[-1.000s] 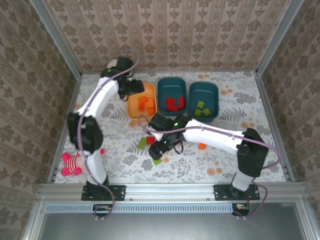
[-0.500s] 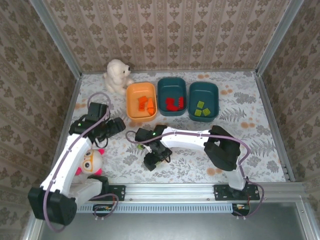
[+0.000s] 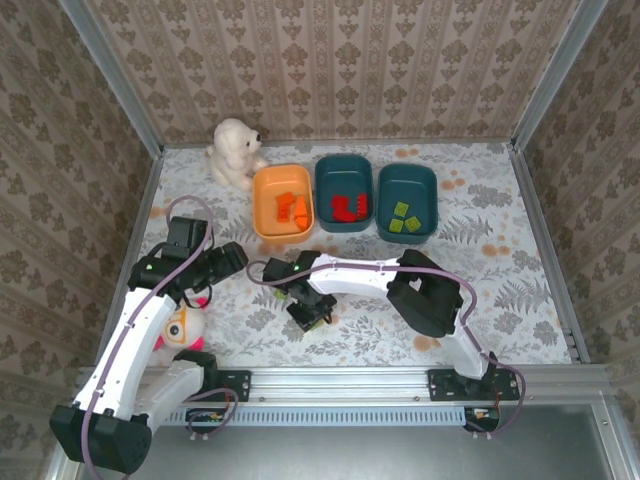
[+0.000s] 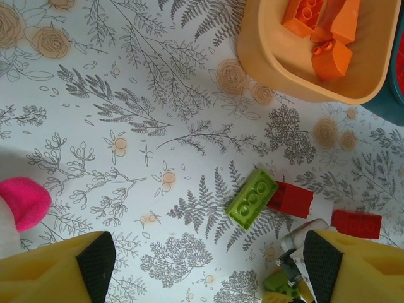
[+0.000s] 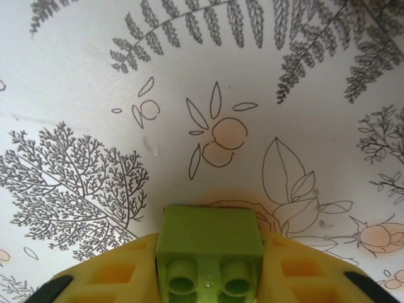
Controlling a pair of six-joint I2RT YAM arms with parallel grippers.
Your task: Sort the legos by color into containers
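Meanwhile right pincer [image 5: 208,273], clamping green lego [image 5: 209,235], moved down close to the table.

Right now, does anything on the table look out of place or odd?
A few bricks lie loose, but nothing is mis-sorted. The oddity: a pink-and-white plush toy lies partly hidden by the left arm, where it could snag. A white plush bear sits beside the orange tub, unrelated to sorting.

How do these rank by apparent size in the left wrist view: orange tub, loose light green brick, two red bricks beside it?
1. Orange rounded plastic tub, partly cropped.
2. Light green rectangular plastic brick.
3. Red plastic brick beside it and rightmost red plastic brick: alike, unranked.
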